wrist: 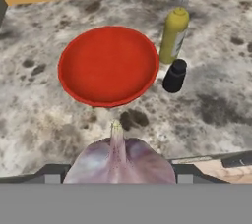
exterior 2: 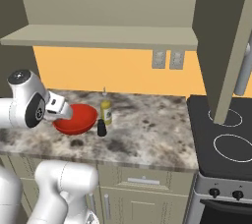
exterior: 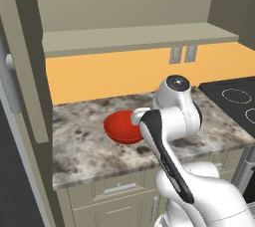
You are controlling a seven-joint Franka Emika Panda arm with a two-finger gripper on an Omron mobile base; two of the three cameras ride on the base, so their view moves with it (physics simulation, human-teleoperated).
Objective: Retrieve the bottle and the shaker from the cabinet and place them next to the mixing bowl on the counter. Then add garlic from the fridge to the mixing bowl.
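My hand view shows the garlic (wrist: pixel 119 161) clamped between my gripper (wrist: pixel 119 178) tips, its stem pointing toward the red mixing bowl (wrist: pixel 108 66), which sits just beyond it on the speckled counter (wrist: pixel 44 120). To the bowl's right stand the yellow bottle (wrist: pixel 173 36) and, nearer me, the black shaker (wrist: pixel 174 75), close together. The right base view shows bottle (exterior 2: pixel 106 110) and shaker (exterior 2: pixel 101 127) beside the bowl (exterior 2: pixel 76 118), with the stove (exterior 2: pixel 224 142) at right and the cabinet (exterior 2: pixel 108 35) shelf overhead. In the left base view my arm hides both, leaving part of the bowl (exterior: pixel 119 125).
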